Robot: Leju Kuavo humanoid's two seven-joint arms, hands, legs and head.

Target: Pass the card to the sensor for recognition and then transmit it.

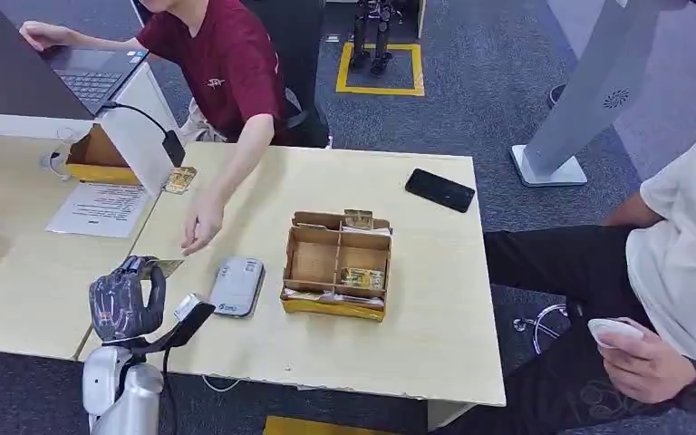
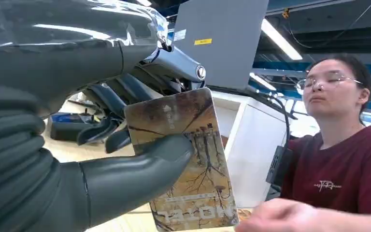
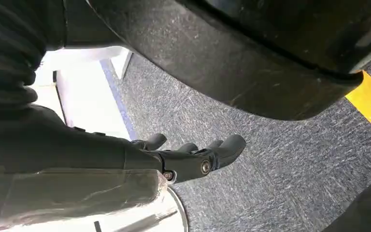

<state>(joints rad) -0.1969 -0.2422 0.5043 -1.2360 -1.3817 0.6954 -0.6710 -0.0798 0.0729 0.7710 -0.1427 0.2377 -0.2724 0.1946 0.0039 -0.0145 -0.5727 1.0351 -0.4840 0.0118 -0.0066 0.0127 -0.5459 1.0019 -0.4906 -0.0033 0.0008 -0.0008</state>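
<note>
My left hand (image 1: 125, 295) hovers over the front left part of the wooden table (image 1: 435, 308) and pinches a brown patterned card (image 2: 186, 159) between thumb and fingers; the card's tip (image 1: 169, 267) pokes out toward a person's open hand (image 1: 201, 227). The grey sensor pad (image 1: 237, 285) lies flat on the table just right of my left hand. My right hand (image 3: 193, 157) hangs over grey carpet, fingers loosely extended and holding nothing.
A cardboard divider box (image 1: 337, 267) with cards stands mid-table. A black phone (image 1: 439, 190) lies at the far right. A person in a red shirt (image 1: 222, 63) sits behind the table; another in white (image 1: 680, 263) sits on the right with a mouse.
</note>
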